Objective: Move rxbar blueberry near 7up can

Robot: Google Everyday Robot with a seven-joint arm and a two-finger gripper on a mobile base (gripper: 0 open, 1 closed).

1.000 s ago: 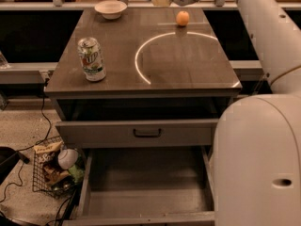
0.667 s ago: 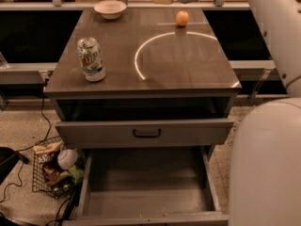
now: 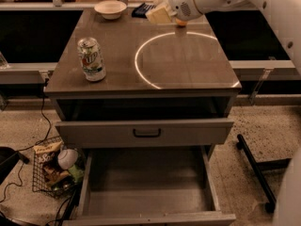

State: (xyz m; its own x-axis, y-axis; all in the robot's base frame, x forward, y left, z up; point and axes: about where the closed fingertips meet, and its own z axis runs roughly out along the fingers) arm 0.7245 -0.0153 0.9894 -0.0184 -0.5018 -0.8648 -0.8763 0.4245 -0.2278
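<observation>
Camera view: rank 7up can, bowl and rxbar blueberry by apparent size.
1. 7up can, though it is nearest the camera.
2. bowl, farther back.
3. rxbar blueberry, partly hidden by the gripper hovering over the far edge of the table, so its full size is unsure.

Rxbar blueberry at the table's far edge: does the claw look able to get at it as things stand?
Yes. The claw already holds the rxbar blueberry; the bowl stands apart to its left and the orange sits on the claw's other side.
</observation>
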